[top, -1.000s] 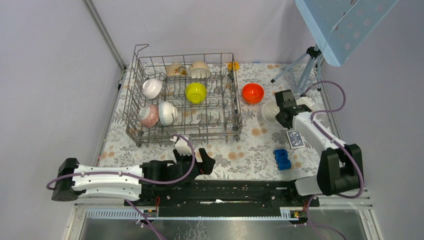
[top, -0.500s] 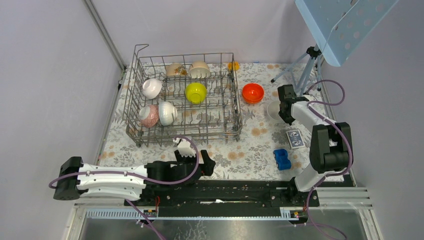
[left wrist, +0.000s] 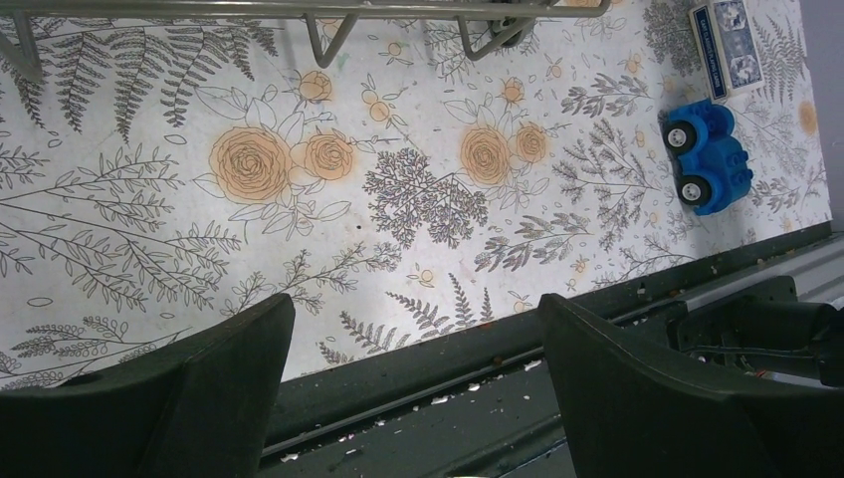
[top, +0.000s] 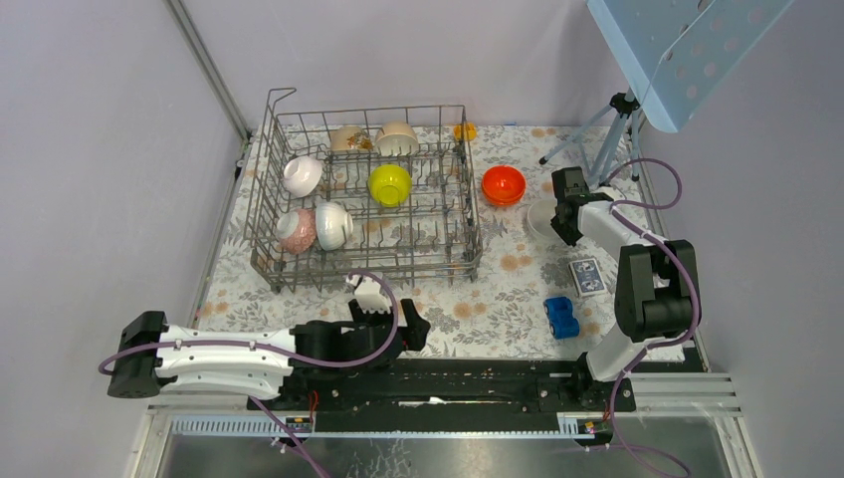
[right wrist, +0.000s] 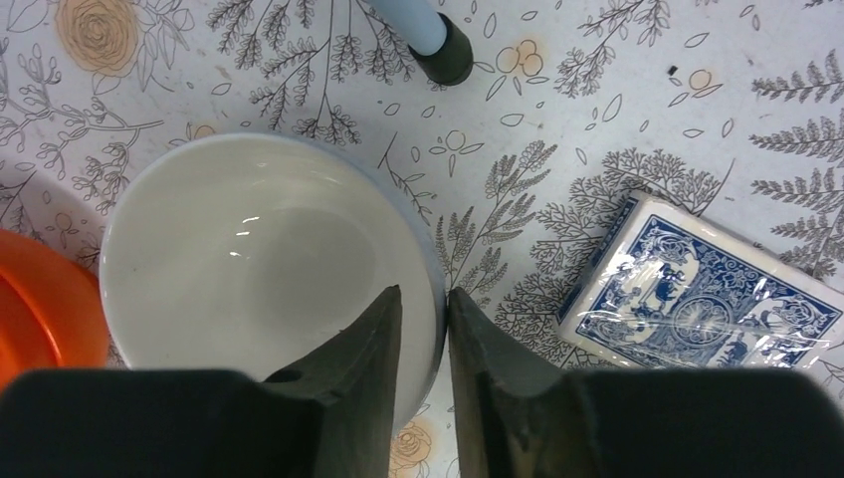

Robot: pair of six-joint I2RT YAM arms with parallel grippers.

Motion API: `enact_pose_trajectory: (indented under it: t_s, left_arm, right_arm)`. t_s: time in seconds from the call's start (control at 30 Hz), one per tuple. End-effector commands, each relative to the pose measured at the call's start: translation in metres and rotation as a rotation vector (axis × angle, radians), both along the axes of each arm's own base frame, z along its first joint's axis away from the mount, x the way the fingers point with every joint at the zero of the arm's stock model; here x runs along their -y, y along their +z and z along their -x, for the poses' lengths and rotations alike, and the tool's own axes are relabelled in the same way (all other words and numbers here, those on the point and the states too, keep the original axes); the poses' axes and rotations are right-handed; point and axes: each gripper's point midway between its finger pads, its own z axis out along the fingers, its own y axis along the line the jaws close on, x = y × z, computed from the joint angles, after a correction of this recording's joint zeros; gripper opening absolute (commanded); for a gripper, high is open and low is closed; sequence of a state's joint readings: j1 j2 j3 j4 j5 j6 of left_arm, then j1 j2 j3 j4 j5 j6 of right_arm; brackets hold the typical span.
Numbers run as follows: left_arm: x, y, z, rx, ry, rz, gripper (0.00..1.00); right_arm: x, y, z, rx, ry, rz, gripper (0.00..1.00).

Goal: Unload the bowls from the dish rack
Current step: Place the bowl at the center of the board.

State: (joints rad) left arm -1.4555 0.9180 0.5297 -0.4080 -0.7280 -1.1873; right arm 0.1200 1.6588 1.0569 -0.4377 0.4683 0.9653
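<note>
Straddling the near rim of a plain white bowl, the right gripper had 1 finger inside the bowl and 1 outside, with a narrow gap between them; I could not tell whether they pinched the rim. That bowl sat upright on the floral desk, just beside an orange-red bowl and near a deck of blue cards. Both bowls lay to the right of the dish rack. In the rack 6 bowls leaned among the tines: a yellow-green bowl mid-rack, 2 beige ones at the back, 3 pale ones at the left. The left gripper hung wide open and empty above the desk's near edge, a blue toy car off to its right.
</note>
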Motion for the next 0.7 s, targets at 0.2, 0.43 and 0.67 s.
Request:
enact_pose_trajectory:
  t_s: [0.2, 0.43, 0.67]
  left_arm:
    - [0.007, 0.011, 0.001, -0.013, 0.009, 0.085, 0.97]
    - [0.013, 0.022, 0.001, 0.015, -0.036, 0.064, 0.97]
    - [0.001, 0.051, -0.014, 0.112, 0.003, -0.013, 0.98]
  right_arm:
    - [-0.01, 0.033, 0.0, 0.093, 0.072, -0.046, 0.53]
    - [-0.025, 0.053, 0.031, 0.14, 0.166, -0.118, 0.77]
    - [-0.073, 0.088, 0.079, 0.274, 0.468, -0.172, 0.77]
